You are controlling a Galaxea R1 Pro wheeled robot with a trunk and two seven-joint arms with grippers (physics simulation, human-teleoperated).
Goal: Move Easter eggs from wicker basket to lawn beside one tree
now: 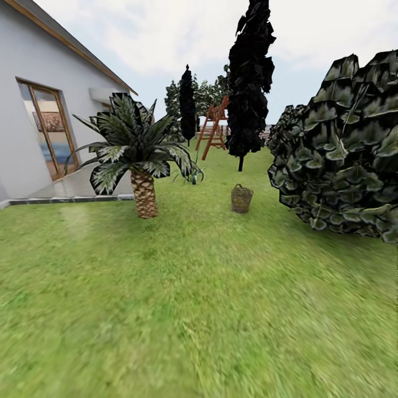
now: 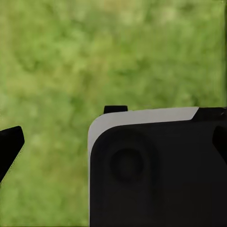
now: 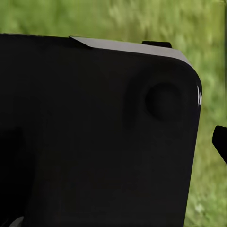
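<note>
Wicker basket (image 1: pixel 241 198) stands upright on the lawn (image 1: pixel 182 309) at about 1 o'clock, well ahead between palm (image 1: pixel 138 160) and leafy tree (image 1: pixel 342 155); eggs not discernible; neither arm evidently nearer; jaws' opening can't be told from wrist views.

A white house (image 1: pixel 33 83) fills the upper left of the head view, with a wood-framed glass door (image 1: pixel 48 130) in its wall and a paved patio (image 1: pixel 66 190) at its foot. A short palm (image 1: pixel 138 152) with a patterned trunk stands left of centre. A black-leaved tree (image 1: pixel 250 77) rises at upper centre, a wooden playset (image 1: pixel 214 126) to its left. Cloudy sky (image 1: pixel 166 33) spans the top
</note>
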